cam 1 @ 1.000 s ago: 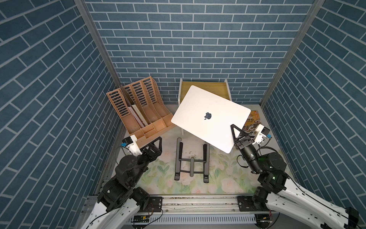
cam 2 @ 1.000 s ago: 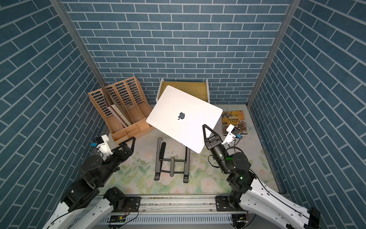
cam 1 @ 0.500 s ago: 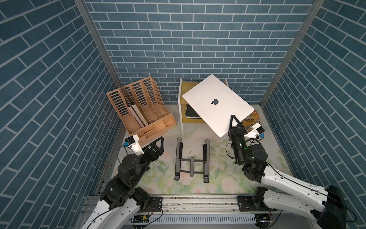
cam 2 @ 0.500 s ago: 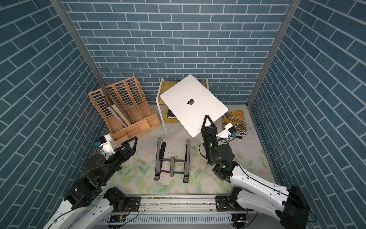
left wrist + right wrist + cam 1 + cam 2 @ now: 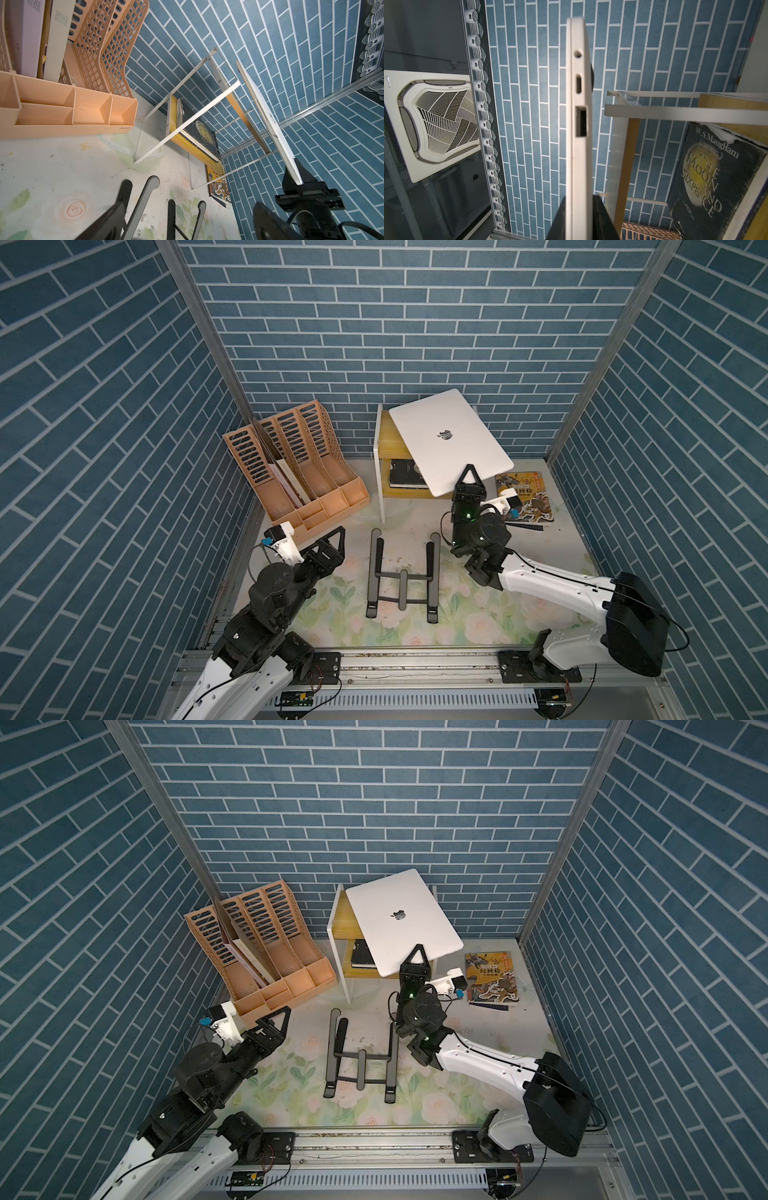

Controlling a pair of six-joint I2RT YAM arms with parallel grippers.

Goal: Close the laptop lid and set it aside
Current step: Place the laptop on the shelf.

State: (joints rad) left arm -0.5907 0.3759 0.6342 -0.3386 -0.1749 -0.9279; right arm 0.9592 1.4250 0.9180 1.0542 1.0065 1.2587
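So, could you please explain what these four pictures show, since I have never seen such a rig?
These are two robot arms at a flowery mat, each ending in a two-fingered tool. Two pictures look down from one overhead stereo camera; the other two come from a camera on each wrist. On the mat are a black stand, an orange rack, a small shelf with a dark book on its lower board, and a colourful book. The right tool is shut on an edge of the closed laptop, holding it tilted in the air over the shelf. The left tool holds nothing.
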